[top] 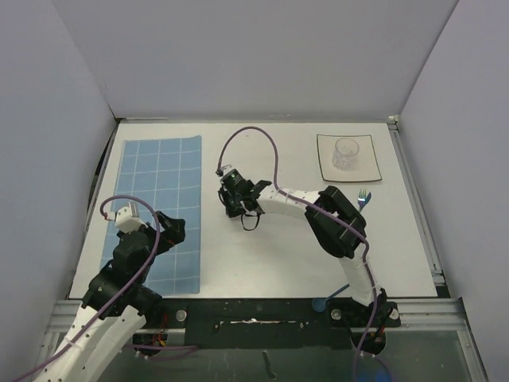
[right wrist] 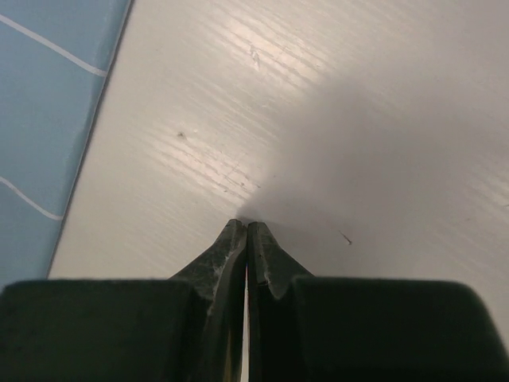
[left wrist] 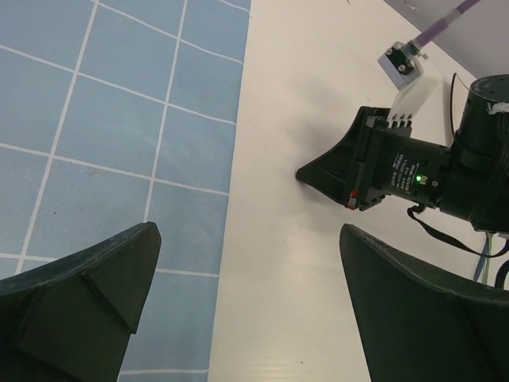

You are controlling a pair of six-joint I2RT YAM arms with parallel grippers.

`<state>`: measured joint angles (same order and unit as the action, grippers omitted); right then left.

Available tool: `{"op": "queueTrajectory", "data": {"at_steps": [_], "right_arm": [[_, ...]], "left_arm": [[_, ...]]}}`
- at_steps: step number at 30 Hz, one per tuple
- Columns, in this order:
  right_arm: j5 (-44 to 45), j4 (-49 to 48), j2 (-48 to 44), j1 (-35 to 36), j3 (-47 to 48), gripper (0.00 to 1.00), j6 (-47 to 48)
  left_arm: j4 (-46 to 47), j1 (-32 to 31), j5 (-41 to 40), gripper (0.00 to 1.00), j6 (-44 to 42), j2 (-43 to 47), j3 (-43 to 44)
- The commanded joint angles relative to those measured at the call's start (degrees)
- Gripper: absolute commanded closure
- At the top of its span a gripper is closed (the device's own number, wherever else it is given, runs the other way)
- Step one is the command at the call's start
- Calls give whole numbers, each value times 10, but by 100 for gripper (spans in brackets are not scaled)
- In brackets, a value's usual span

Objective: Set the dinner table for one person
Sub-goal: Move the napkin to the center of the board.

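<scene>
Left claw [left wrist: 248,239] gapes over placemat [top: 159,191] edge; glass [top: 346,153] on plate [top: 370,165], fork [top: 363,196] near.

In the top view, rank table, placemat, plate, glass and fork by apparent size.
1. Table
2. Placemat
3. Plate
4. Glass and fork: unsure, since the right arm partly hides the fork.

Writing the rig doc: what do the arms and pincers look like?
Left arm and right arm: white shells, black joints. Left pincer and right pincer: black, wedge-shaped. Purple cable to each white wrist camera; green light on right wrist.
</scene>
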<state>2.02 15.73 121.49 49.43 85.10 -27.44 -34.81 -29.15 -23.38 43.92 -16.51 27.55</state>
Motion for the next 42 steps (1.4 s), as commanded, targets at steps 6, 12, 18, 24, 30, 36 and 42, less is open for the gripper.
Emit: {"op": "queueTrajectory", "data": {"at_steps": [6, 12, 18, 24, 30, 36, 42], "right_arm": [[-42, 114, 93, 64, 201, 100, 28], [-20, 172, 118, 101, 313, 100, 58], [21, 181, 74, 107, 289, 100, 66], [16, 176, 69, 104, 310, 100, 85], [-40, 213, 159, 73, 463, 100, 129], [-157, 216, 242, 16, 592, 100, 108], [-247, 124, 234, -12, 506, 100, 58]], "left_arm": [[33, 1, -2, 3, -16, 1, 6], [1, 2, -56, 100, -9, -44, 3], [3, 2, -70, 100, 32, -108, 3], [65, 4, -50, 100, 37, -167, -31], [132, 5, -36, 100, 42, -214, -72], [152, 8, -29, 100, 43, -219, -85], [175, 9, -27, 100, 47, -226, -97]]}}
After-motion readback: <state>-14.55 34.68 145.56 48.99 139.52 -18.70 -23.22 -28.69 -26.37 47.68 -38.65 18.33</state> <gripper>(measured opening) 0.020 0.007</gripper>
